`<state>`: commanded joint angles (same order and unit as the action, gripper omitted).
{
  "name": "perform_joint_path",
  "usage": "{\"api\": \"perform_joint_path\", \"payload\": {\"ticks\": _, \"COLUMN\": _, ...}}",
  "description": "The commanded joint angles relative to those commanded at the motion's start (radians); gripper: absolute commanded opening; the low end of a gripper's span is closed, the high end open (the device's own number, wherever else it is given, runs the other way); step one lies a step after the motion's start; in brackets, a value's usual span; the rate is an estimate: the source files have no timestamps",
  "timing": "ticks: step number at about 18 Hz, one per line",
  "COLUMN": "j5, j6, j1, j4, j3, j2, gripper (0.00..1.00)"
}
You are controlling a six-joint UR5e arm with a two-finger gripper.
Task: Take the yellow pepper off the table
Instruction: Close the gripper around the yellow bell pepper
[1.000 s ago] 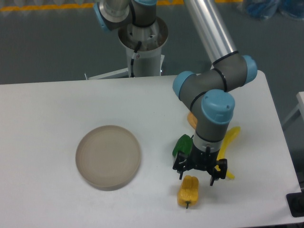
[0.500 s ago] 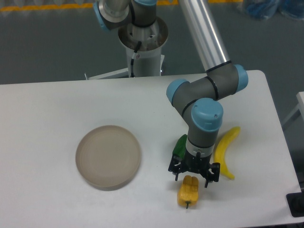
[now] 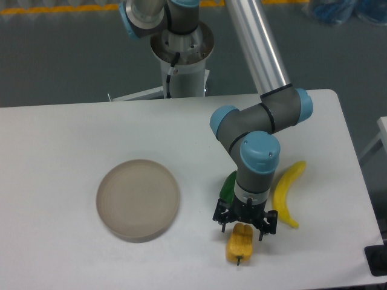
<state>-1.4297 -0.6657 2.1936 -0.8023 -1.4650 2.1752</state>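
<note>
From my remote station, the yellow pepper (image 3: 239,243) lies near the front edge of the white table (image 3: 72,254), stem toward me. Directly above its far end, I see the gripper (image 3: 243,225) with its two fingers spread apart, one to either side of the pepper's top, not clamped on it. Behind the wrist a green pepper (image 3: 228,184) peeks out; a banana (image 3: 285,193) curves to the right. A round beige plate (image 3: 138,199) sits well to the left.

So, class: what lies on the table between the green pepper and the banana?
In the camera view, the arm's wrist and gripper stand between green pepper and banana; table beneath is hidden.
</note>
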Motion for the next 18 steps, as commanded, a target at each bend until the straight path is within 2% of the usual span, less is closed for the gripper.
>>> {"api": "perform_joint_path", "payload": {"ticks": 4, "j5": -0.002, "j6": 0.009, "j1": -0.003, "j4": 0.003, "j3": -0.002, "j2": 0.000, "gripper": 1.00}}
{"api": "perform_joint_path", "payload": {"ticks": 5, "j5": -0.006, "j6": 0.009, "j1": -0.003, "j4": 0.003, "j3": 0.003, "j2": 0.002, "gripper": 0.97}}
{"api": "perform_joint_path", "payload": {"ticks": 7, "j5": -0.006, "j6": 0.008, "j1": -0.005, "j4": 0.005, "j3": 0.005, "j2": 0.005, "gripper": 0.74}}
{"api": "perform_joint_path", "payload": {"ticks": 8, "j5": -0.006, "j6": 0.008, "j1": -0.005, "j4": 0.005, "j3": 0.006, "j2": 0.008, "gripper": 0.69}}
{"api": "perform_joint_path", "payload": {"ticks": 13, "j5": -0.008, "j6": 0.000, "j1": -0.003, "j4": 0.005, "j3": 0.008, "j2": 0.009, "gripper": 0.63}}
{"api": "perform_joint_path", "payload": {"ticks": 18, "j5": -0.006, "j6": -0.003, "j1": -0.003, "j4": 0.005, "j3": 0.006, "j2": 0.003, "gripper": 0.46}}
